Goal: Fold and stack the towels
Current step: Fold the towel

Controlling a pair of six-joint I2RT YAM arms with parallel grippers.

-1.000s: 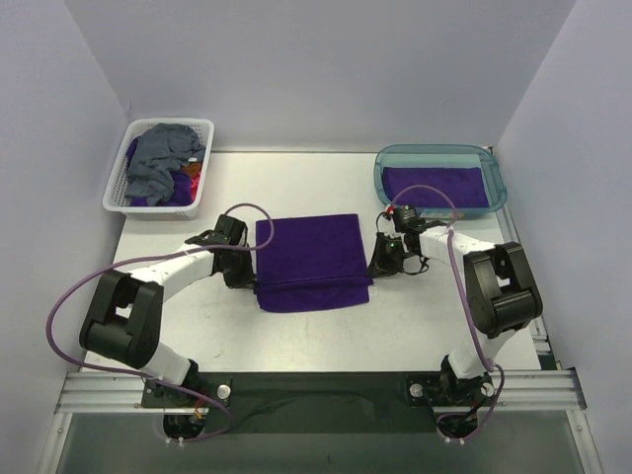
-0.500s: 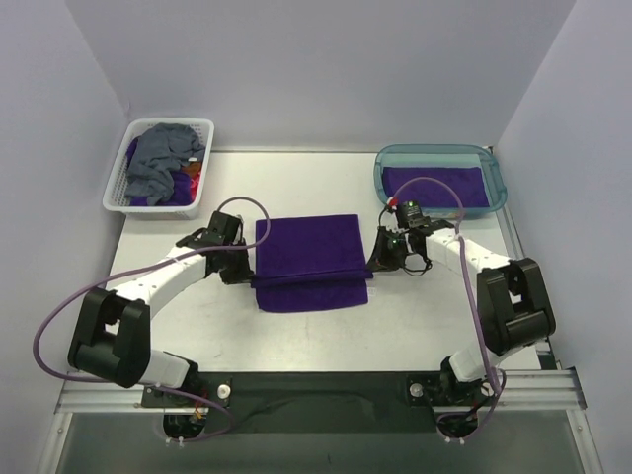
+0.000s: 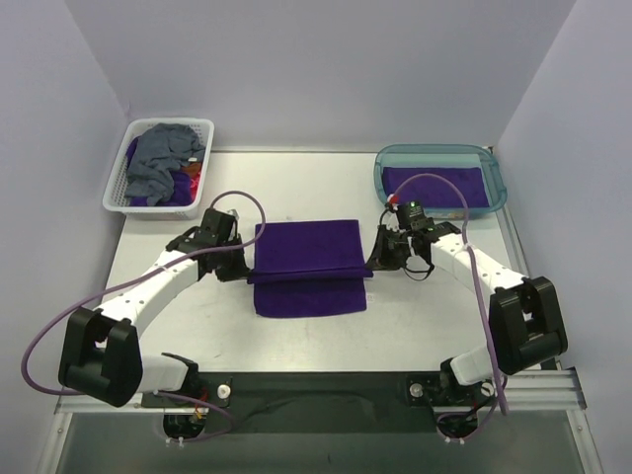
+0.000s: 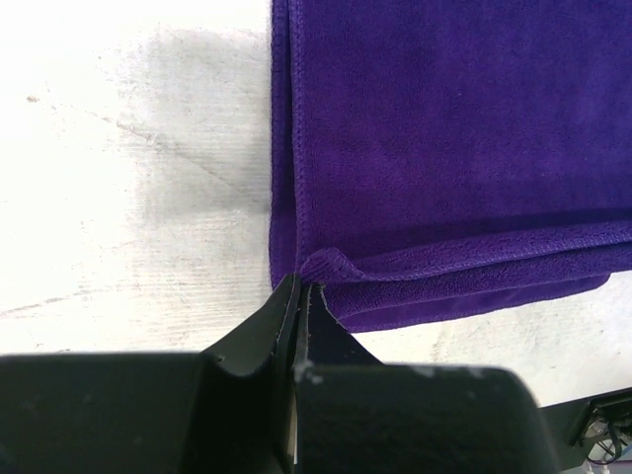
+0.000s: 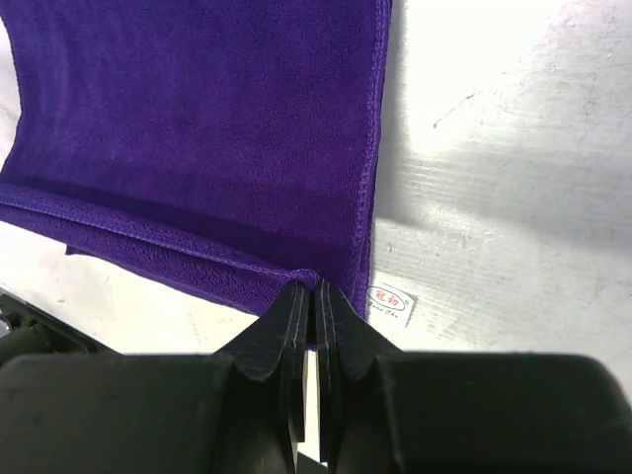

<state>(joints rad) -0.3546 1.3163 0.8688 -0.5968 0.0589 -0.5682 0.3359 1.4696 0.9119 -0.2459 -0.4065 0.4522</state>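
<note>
Both arms now are higher than a second ago, and the pinched edge of the towel (image 3: 308,252) sits farther above the table, while the strip of cloth on the near side looks about the same.

This purple towel lies at the middle of the white table (image 3: 296,183). Its long axis runs left to right, squarely between the two grippers. The left gripper (image 3: 244,271) is at the towel's left end. In its wrist view its jaws are pressed together on a small raised curl of cloth at the corner of the upper layer (image 4: 299,288). The right gripper (image 3: 376,262) mirrors it at the right end, jaws clamped on the matching corner (image 5: 307,286). A white label pokes out just beside that corner.

From both grippers the towel's free far edge lies straight ahead, away from the bases. Neither arm is nearer; each holds its own end, so the held edge probably has to travel level, both sides together, or the fold would skew.

A folded towel (image 3: 439,186) already lies in the teal tub (image 3: 434,150) at far right. More cloth is heaped in the white basket (image 3: 204,170) at far left.
</note>
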